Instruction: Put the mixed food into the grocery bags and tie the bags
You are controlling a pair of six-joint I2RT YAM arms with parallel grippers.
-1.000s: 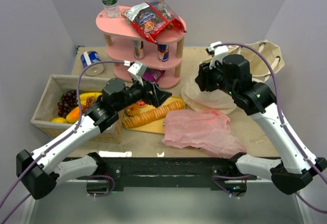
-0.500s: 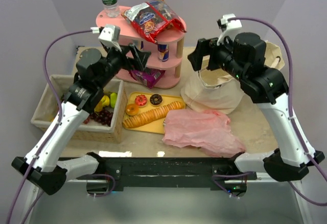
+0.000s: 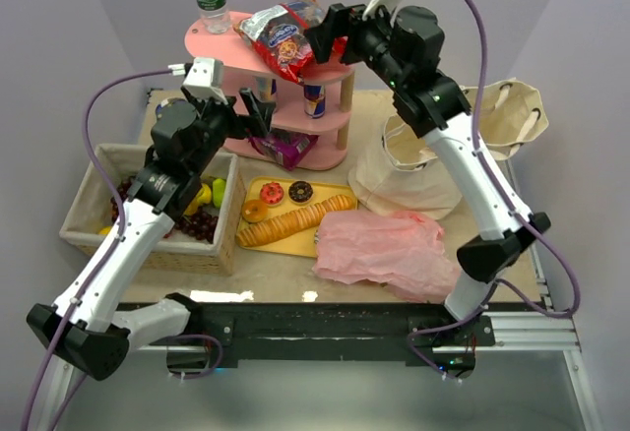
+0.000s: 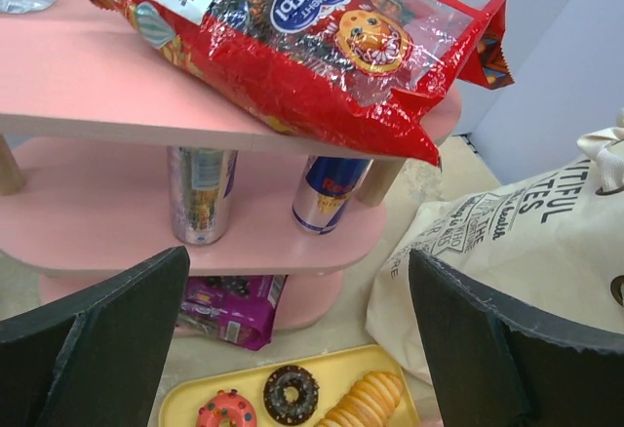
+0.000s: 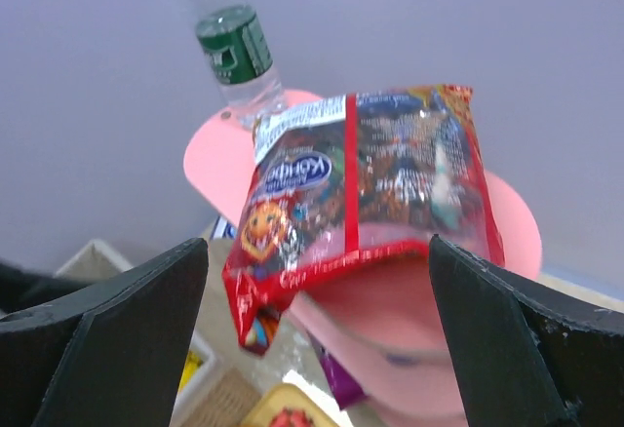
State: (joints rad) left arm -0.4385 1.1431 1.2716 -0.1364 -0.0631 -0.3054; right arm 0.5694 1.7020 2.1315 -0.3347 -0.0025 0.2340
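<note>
Snack packet [image 5: 370, 183], upper centre: probably light, slippery foil; pinch its sealed edge; right gripper [image 5: 317, 339] and left gripper [image 4: 292, 349] gape apart

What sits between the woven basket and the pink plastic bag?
A yellow tray carrying doughnuts and a long bread-like loaf, seen in the top external view.

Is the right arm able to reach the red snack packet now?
Likely yes: the open right fingers point straight at the red snack packet on the pink shelf; nothing stands between them.
</note>
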